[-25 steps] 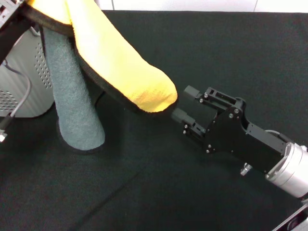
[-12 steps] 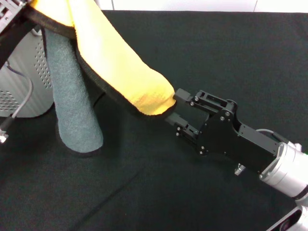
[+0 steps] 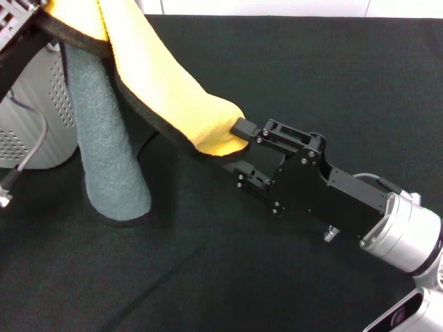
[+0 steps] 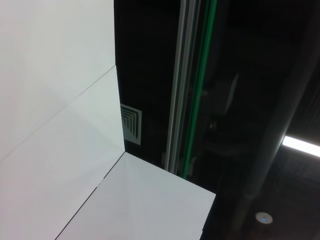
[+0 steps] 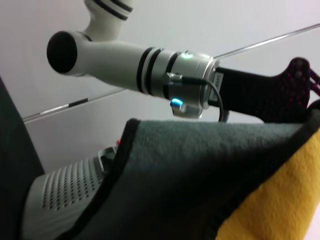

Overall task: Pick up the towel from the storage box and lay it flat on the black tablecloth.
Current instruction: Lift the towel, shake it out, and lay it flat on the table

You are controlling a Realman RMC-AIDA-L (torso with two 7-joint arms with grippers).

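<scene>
Storage box [image 3: 34, 117] on black tablecloth [image 3: 291, 76]

1. A robot test lab is showing itself: a black tablecloth [image 3: 291, 76] is covering the desk, backed by plain white walls [image 5: 210, 25].
2. Overhead, a ceiling vent [image 4: 130, 123] and dark exposed ducting [image 4: 280, 100] are appearing.

– What can't you see?

– My left gripper [image 3: 17, 24] runs off the top corner of the head view, so I can't tell if its fingers are closed. The top of the towel [image 3: 163, 90] is cut off there too.

– And the box?

– The storage box [image 3: 38, 111] is partly behind the towel and goes off the side. I can't see inside it.

– Your other hand?

– My right gripper [image 3: 239, 149] has its fingertips at the towel's corner. The cloth hides part of them.
</scene>
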